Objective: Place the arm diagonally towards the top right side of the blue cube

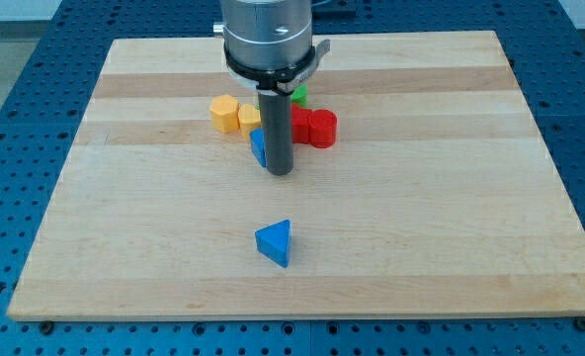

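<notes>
Upright, my tip (279, 172) touches blue cube (258, 146)

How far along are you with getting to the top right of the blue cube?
Done: my tip has reached the cluster and sits right beside the blue cube, on the view's right of it. In hand: the rod hides most of that cube, so contact cannot be judged. Left: the tip looks level with or below the cube, not diagonally up-right, where the red blocks crowd. The blue triangular block lies apart, untouched.

Blue triangular block (275, 242) alone low on wooden board (451, 198); orange (222, 112), yellow (249, 119), red (320, 128), green (299, 95) blocks clustered near top.
</notes>
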You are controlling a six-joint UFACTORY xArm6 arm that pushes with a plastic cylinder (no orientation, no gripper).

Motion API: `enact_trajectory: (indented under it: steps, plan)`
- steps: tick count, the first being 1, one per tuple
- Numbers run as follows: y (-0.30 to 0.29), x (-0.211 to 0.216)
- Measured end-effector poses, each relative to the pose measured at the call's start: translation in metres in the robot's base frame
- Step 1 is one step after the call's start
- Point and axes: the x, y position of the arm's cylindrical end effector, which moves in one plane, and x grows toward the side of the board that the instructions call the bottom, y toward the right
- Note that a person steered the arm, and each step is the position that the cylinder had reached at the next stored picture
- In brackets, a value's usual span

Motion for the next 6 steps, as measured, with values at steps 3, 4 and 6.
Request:
enact_trajectory:
  steps: [3, 4, 6]
  plan:
    - [0.000, -0.016]
    - [0.000, -0.016]
    - [0.038, 0.008]
